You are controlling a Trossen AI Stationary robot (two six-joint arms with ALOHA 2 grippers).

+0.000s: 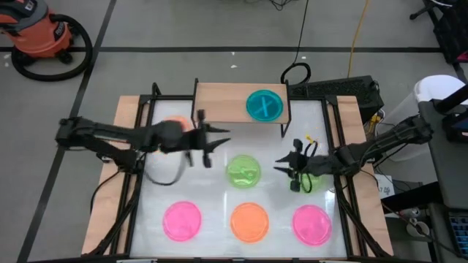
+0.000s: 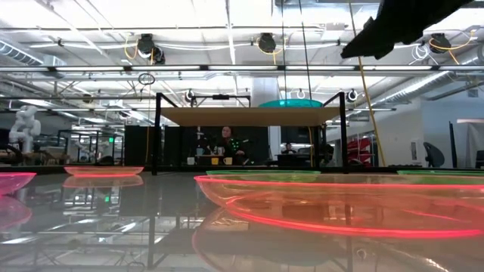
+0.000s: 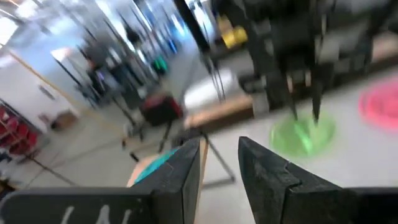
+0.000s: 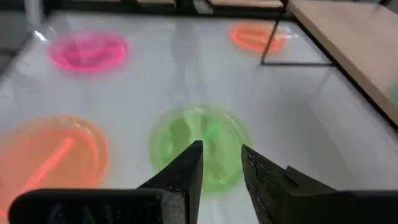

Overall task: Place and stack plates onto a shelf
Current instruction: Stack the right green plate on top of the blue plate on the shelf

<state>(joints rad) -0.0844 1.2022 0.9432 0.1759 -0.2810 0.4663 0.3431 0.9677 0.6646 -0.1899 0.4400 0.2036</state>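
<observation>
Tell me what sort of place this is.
Probably a robotics lab or workshop: exposed ceiling pipes and lights, a white robot figure standing off to one side, and an orange shop vacuum on the floor.

One teal plate (image 1: 264, 105), two green (image 1: 243, 171), two pink (image 1: 182, 220), two orange (image 1: 249, 221).

An orange shop vacuum (image 1: 40, 33) stands on grey floor (image 1: 183, 25) beyond the white table's (image 1: 212, 193) far-left corner.
</observation>
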